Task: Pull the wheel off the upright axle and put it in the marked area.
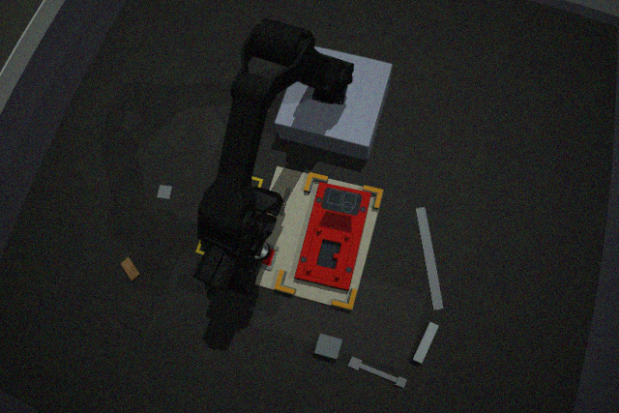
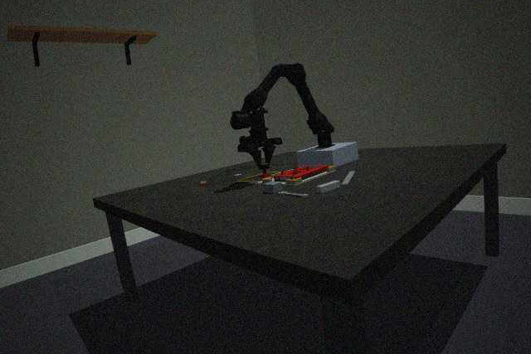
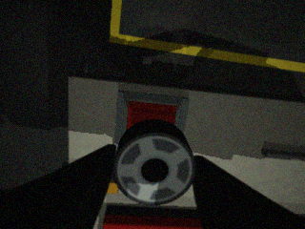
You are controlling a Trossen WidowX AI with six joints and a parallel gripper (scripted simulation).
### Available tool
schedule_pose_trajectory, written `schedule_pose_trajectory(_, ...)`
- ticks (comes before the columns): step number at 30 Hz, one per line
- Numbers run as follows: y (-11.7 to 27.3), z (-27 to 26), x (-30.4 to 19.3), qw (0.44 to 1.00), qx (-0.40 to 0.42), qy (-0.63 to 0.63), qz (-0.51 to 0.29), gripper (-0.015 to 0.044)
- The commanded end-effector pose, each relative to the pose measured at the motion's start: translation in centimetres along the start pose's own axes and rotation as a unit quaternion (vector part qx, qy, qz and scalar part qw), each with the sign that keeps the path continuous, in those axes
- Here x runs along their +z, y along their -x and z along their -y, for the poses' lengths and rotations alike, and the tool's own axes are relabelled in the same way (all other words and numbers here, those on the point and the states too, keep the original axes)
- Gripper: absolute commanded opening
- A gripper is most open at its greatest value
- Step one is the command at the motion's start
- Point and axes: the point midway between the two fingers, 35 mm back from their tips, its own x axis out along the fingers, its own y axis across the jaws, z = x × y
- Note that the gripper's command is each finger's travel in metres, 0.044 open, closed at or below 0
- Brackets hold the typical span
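The wheel (image 3: 182, 168) (image 1: 261, 250) has a black tyre and a grey spoked hub with a dark centre hole. My gripper (image 3: 153, 157) (image 2: 264, 169) is shut on the wheel, with one finger on each side of it. The upright axle is hidden under the wheel, and I cannot tell whether the wheel is still around it. A red block (image 3: 152, 111) (image 1: 268, 258) in a grey frame shows just past the wheel, low under the fingers. The marked area is a yellow outline (image 3: 191, 50) (image 1: 258, 180), partly hidden under the arm in the top view.
A pale board (image 1: 293, 223) carries a red panel (image 1: 336, 222) with orange corner brackets, right beside the gripper. A grey block (image 1: 328, 346), a thin bar (image 1: 429, 258) and other small pieces lie around. The arm's pale base box (image 1: 367, 99) stands behind.
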Motion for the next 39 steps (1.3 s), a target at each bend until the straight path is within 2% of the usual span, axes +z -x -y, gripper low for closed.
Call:
schedule_pose_trajectory(1, 0.3, 0.1, 0.0, 1.0, -0.001, 0.0, 0.0, 0.0)
schedule_pose_trajectory(39, 1.5, 0.1, 0.0, 1.0, 0.002, 0.0, -0.001, 0.0)
